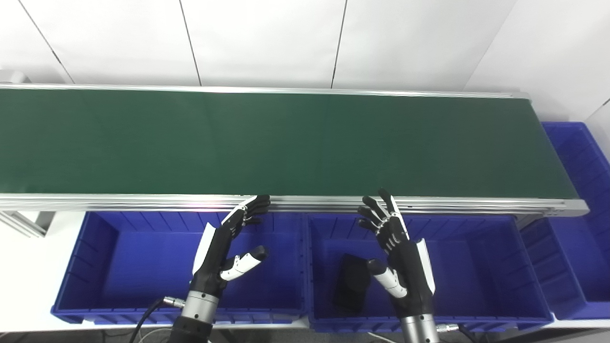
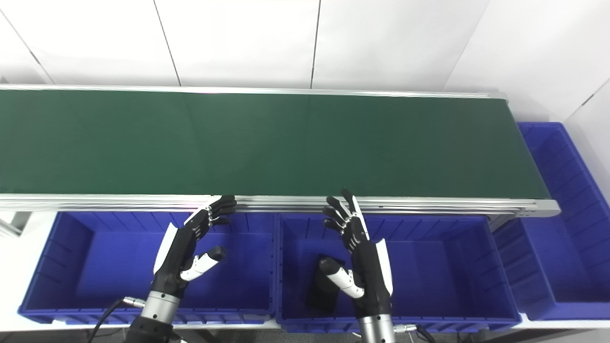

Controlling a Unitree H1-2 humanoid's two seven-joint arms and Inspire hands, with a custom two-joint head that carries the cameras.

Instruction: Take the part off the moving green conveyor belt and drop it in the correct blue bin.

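Inside middle bin, flat black part (image 1: 351, 283)

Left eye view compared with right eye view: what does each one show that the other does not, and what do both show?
Only the left eye view shows a grey object at the far left, behind the conveyor belt.

Only the right eye view shows more of the end bin beyond the belt's right end.

Both show the belt with no part on it, the open left hand over the left bin, the open right hand over the middle bin, and a black part inside it.
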